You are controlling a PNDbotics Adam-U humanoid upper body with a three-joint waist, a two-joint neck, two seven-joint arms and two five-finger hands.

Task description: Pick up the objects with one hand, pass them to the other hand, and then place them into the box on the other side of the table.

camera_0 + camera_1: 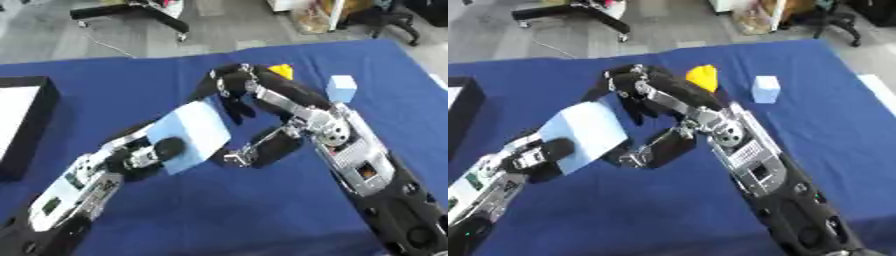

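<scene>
Left robot hand (153, 152): holds a thick light-blue block (194, 131) above the tabletop (114, 95); thumb curled over the block's lower face, fingers hidden behind it.
Right robot hand (232, 87): at the block's upper corner, fingers bent down; contact with the block's top edge cannot be told, nor whether it grips.
Light-blue block: tilted, between the two robot hands, lower end in the left one.
Small pale-blue cube (766, 89): on the tabletop, beyond the right robot hand and off to its right, apart from it.
Yellow piece (703, 76): just behind the right robot hand, partly hidden by the arm; shape unclear.
Box (26, 125): black-walled, pale inside, at the left edge, well apart from the left robot hand.
Tabletop: covered in blue cloth.
</scene>
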